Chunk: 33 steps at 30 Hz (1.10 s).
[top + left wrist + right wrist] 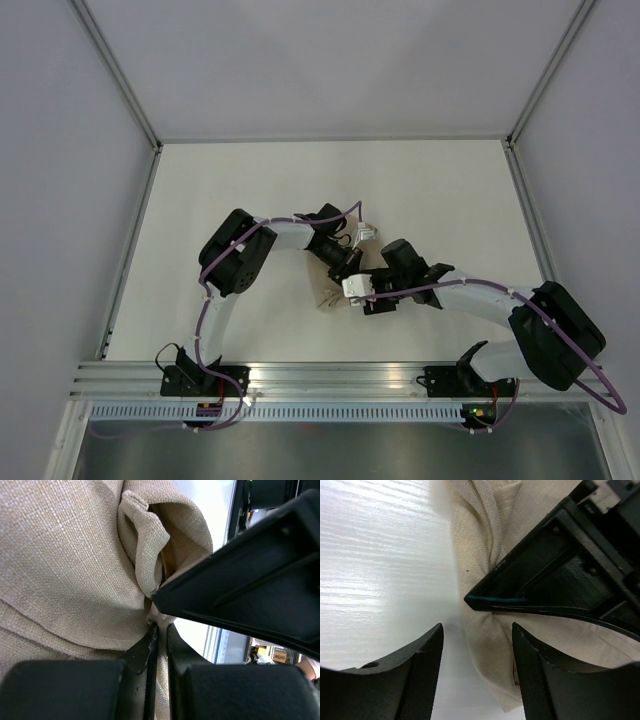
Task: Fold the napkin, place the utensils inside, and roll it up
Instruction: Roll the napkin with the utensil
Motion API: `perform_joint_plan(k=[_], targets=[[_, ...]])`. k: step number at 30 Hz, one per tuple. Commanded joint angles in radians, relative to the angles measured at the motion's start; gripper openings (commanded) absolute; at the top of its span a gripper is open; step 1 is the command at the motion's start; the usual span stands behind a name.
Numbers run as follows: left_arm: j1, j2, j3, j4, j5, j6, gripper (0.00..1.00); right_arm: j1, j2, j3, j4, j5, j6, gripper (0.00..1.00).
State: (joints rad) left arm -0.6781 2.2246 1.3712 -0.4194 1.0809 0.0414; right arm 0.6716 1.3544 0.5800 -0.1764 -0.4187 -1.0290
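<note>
The left gripper (160, 634) is clenched on a pinch of the napkin (65, 565), with cloth squeezed between its nearly closed jaws. Just beside it the right gripper (477, 630) stands released, jaws apart: one finger over the cloth's edge, the other over the bare table (380, 555). The napkin lies bunched and folded mid-table beneath both wrists. A brassy curved edge (167, 562) inside one fold may be a utensil — too hidden to tell.
</note>
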Motion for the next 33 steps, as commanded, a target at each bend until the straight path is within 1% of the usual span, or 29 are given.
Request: perform_joint_plan(k=[1,6,7,12,15,21,22,23,24,28,29,31,33], targets=[[-0.001,0.073,-0.037,-0.084,-0.210,0.015,0.02,0.006,0.034,0.030,0.003,0.003,-0.028,0.62],[0.000,0.069,-0.032,-0.084,-0.211,0.015,0.02,0.010,0.060,0.041,0.002,0.006,-0.028,0.60],[0.002,0.070,-0.032,-0.084,-0.211,0.018,0.02,0.011,0.069,0.044,0.000,0.008,-0.028,0.58],[0.002,0.066,-0.032,-0.084,-0.216,0.021,0.02,0.011,0.101,0.064,-0.018,0.001,-0.034,0.53],[0.003,0.060,-0.032,-0.084,-0.223,0.028,0.02,0.011,0.120,0.072,-0.021,0.009,-0.039,0.46],[0.006,0.044,-0.032,-0.084,-0.237,0.034,0.02,0.013,0.152,0.084,-0.060,0.006,-0.054,0.42],[0.008,0.040,-0.032,-0.084,-0.237,0.037,0.02,0.013,0.158,0.090,-0.067,0.003,-0.054,0.40],[0.009,0.037,-0.034,-0.084,-0.243,0.037,0.02,0.013,0.161,0.090,-0.071,0.001,-0.055,0.35],[0.011,0.032,-0.035,-0.084,-0.245,0.037,0.03,0.011,0.170,0.093,-0.087,0.000,-0.059,0.33],[0.017,0.006,-0.040,-0.079,-0.253,0.029,0.08,0.011,0.187,0.113,-0.135,-0.008,-0.059,0.24],[0.018,0.000,-0.041,-0.075,-0.257,0.028,0.09,0.010,0.189,0.116,-0.143,-0.011,-0.059,0.20],[0.020,-0.016,-0.044,-0.064,-0.272,0.017,0.12,0.010,0.195,0.124,-0.167,-0.025,-0.056,0.16],[0.025,-0.034,-0.040,-0.056,-0.271,0.003,0.15,0.008,0.203,0.130,-0.190,-0.038,-0.054,0.15]])
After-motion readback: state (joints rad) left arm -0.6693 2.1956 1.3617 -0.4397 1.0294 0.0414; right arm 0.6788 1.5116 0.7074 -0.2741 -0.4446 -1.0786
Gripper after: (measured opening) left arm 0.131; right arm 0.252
